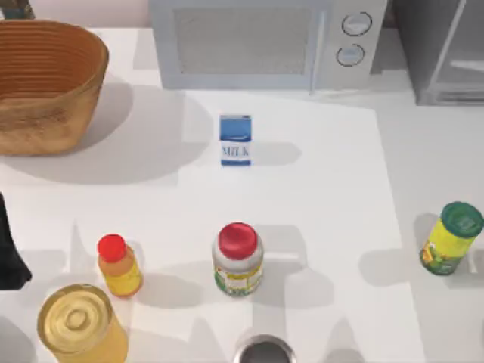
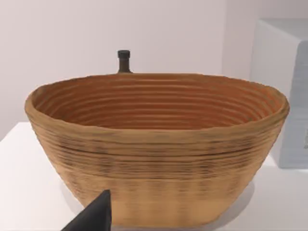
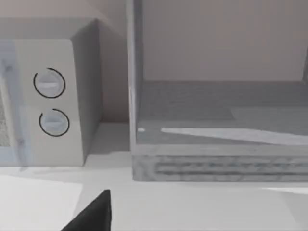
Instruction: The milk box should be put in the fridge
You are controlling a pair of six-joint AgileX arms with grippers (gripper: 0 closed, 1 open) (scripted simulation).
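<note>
The milk box [image 1: 235, 140], blue on top with a white front reading "MILK", stands upright on the table just in front of the microwave, with nothing touching it. The fridge [image 1: 446, 53] is the grey cabinet at the back right corner. In the right wrist view its pale frame and grey inner floor [image 3: 216, 110] show. My left arm [image 1: 9, 257] is parked at the table's left edge, far from the carton. A dark tip of my left gripper [image 2: 96, 215] points at the basket. A dark tip of my right gripper [image 3: 95, 211] points towards the fridge and microwave.
A white microwave [image 1: 257, 41] with two dials stands at the back centre, and a wicker basket [image 1: 45, 83] at the back left. Along the front are a red-capped orange bottle [image 1: 119, 266], a red-capped white jar [image 1: 238, 261], a yellow jar [image 1: 79, 325], a metal can [image 1: 263, 352] and a green-capped bottle [image 1: 451, 238].
</note>
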